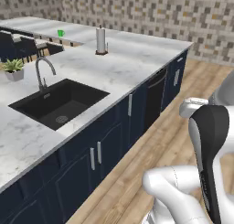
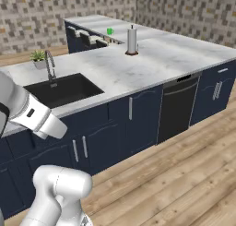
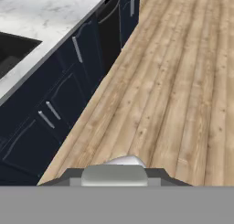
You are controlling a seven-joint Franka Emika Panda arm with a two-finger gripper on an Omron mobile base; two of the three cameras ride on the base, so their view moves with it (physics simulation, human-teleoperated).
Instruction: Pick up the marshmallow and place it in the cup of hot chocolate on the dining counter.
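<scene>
- Wood-plank floor (image 3: 173, 81), light tan with long grain, fills the hand view from 12 to 5 o'clock.
- Mosaic tile wall (image 1: 151, 8) in grey, beige and brown small squares runs along the back.
- White grey-veined marble counter (image 1: 119, 63), glossy, L-shaped, on navy cabinets (image 2: 133, 119) with slim silver bar handles.
- Dining counter (image 1: 45, 26), same marble, lies at 11 o'clock in the left base view, behind dark-framed stools (image 1: 20, 45).
- Black rectangular sink (image 1: 59, 102) is sunk in the counter; a curved metal faucet (image 1: 43, 70) stands at its 10 o'clock.
- Dark dishwasher front (image 2: 177, 107) sits between cabinet doors.
- Paper towel holder (image 1: 101, 40), an upright white roll on a dark base.
- Small potted plant (image 1: 13, 68) with spiky green leaves in a pale pot.
- Cup of hot chocolate (image 1: 61, 33), a tiny bright green cylinder, sits on the dining counter; contents too small to tell.
- Gripper jaws together, nothing between them.
</scene>
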